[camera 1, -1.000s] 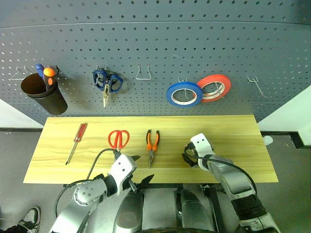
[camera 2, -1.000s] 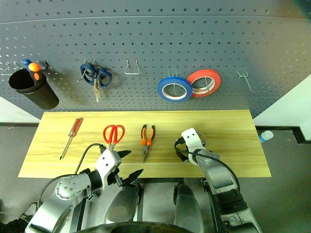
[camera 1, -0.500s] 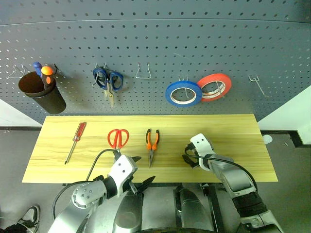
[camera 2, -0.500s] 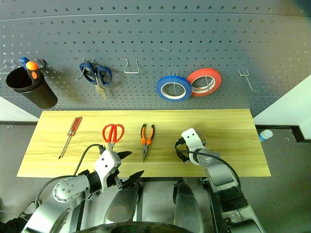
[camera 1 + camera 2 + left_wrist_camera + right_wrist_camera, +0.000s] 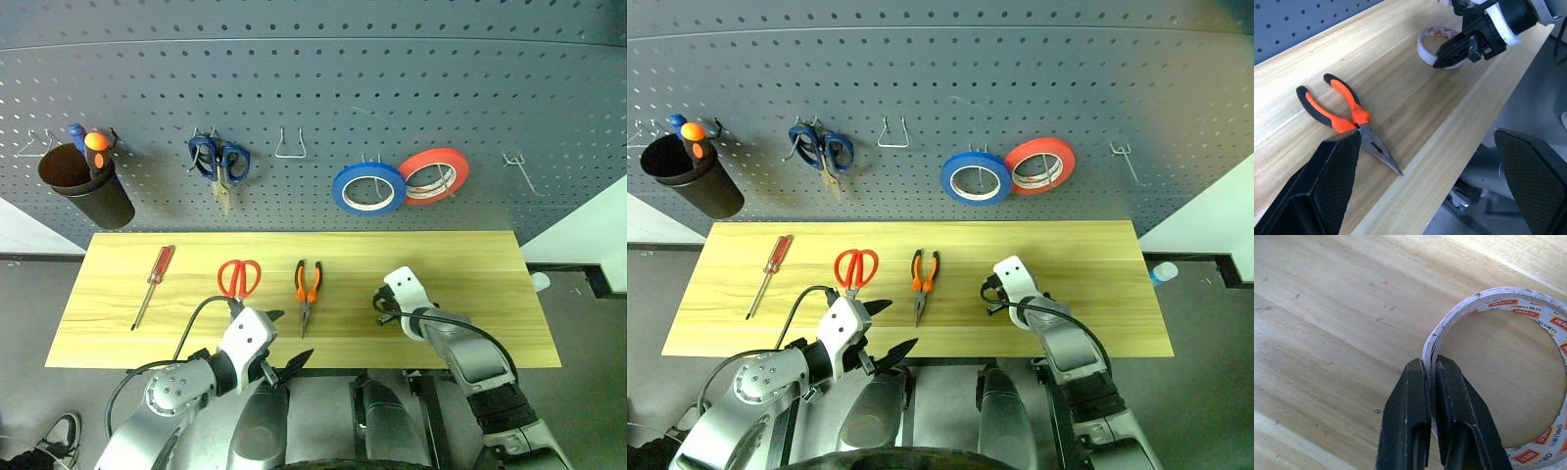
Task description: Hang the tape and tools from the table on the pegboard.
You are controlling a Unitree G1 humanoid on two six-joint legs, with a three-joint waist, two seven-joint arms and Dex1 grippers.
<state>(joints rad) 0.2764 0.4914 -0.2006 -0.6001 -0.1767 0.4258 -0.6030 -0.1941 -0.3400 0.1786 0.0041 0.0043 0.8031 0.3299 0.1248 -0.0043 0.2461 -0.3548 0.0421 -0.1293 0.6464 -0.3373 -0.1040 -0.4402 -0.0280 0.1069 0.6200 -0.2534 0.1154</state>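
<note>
The right pincer (image 5: 1430, 382), angled down over the light wooden tabletop's (image 5: 470, 255) middle, pinches the thin whitish tape roll's (image 5: 1498, 377) wall. The left pincer (image 5: 277, 343) gapes wide, empty, off the near edge.

Both arms are silver-grey metal with white wrist housings. Black cables loop along each forearm. Each pincer (image 5: 1425, 191) has black fingers with cross-hatched textured pads.

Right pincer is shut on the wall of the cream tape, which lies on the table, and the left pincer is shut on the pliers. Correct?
Not quite. The left pincer is open and holds nothing; the pliers lie free on the table, as the left wrist view shows. The right pincer is indeed shut on the wall of the tape.
</note>
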